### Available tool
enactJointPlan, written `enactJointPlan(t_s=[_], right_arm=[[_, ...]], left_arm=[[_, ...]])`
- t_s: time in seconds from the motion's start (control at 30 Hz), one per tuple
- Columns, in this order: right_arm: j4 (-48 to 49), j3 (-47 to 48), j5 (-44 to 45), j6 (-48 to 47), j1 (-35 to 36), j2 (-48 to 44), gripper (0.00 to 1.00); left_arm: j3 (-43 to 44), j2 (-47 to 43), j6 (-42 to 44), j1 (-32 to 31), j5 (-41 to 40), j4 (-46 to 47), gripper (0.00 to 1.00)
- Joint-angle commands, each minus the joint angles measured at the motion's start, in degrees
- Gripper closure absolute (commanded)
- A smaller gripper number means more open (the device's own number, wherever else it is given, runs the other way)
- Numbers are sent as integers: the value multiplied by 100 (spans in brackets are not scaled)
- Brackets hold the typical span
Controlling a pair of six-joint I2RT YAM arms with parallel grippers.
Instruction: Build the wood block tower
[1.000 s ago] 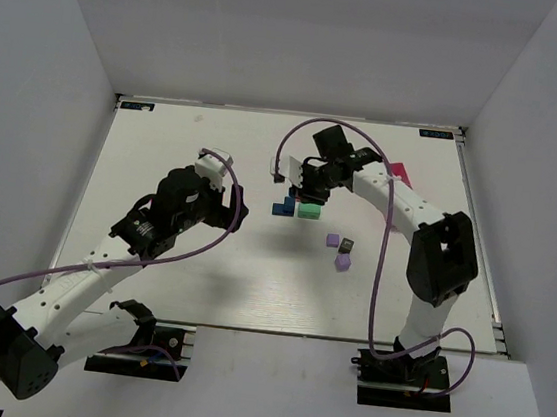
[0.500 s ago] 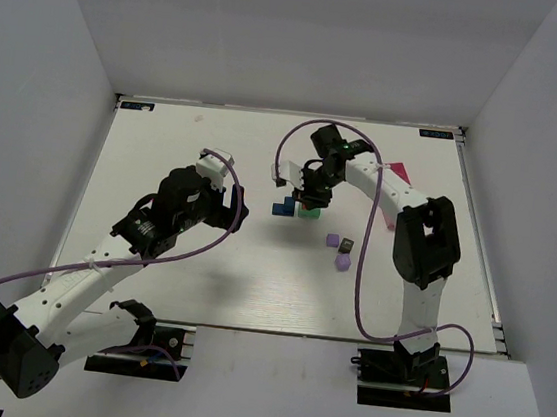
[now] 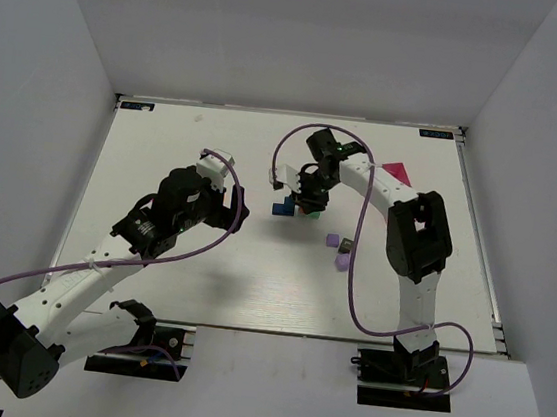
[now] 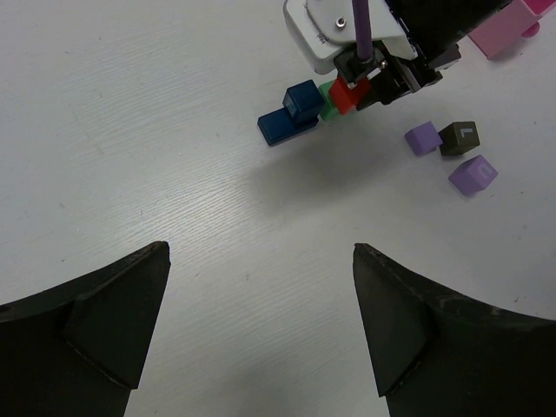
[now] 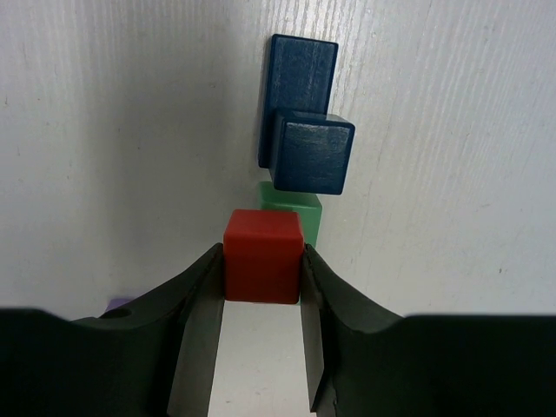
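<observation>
Right claw point(image 5: 261, 274): pinching red block point(image 5: 262, 248).
Red block: partly over green block point(image 5: 306, 211), blue blocks point(image 5: 298, 87) just beyond.
Left claw point(image 4: 261, 256): spread wide, well apart from blocks.
Nearer arm: right.

The left gripper point(image 4: 259, 261) shows its two dark fingers point(image 4: 104, 321) spread wide over the white table point(image 4: 130, 130). Farther off, the right gripper point(image 4: 347, 85) has a red block point(image 4: 343, 97) at its tip, against a green block point(image 4: 326, 102). Just beside those, a blue cube point(image 4: 304, 97) sits on a flat blue block point(image 4: 278, 128). A purple cube point(image 4: 422, 137), a dark block point(image 4: 458, 137) and a lilac cube point(image 4: 473, 174) lie near each other, and a pink tray point(image 4: 508, 26) sits in the corner.
</observation>
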Motion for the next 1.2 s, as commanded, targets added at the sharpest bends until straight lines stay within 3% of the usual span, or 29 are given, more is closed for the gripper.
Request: enactJointPlan(t_s=[0.0, 1.17], right_arm=[[136, 191, -130, 85, -15, 5, 93], [338, 94, -69, 269, -41, 128, 85]], left_arm=[[-53, -25, 33, 21, 66, 102, 3], [-53, -25, 33, 21, 66, 102, 3]])
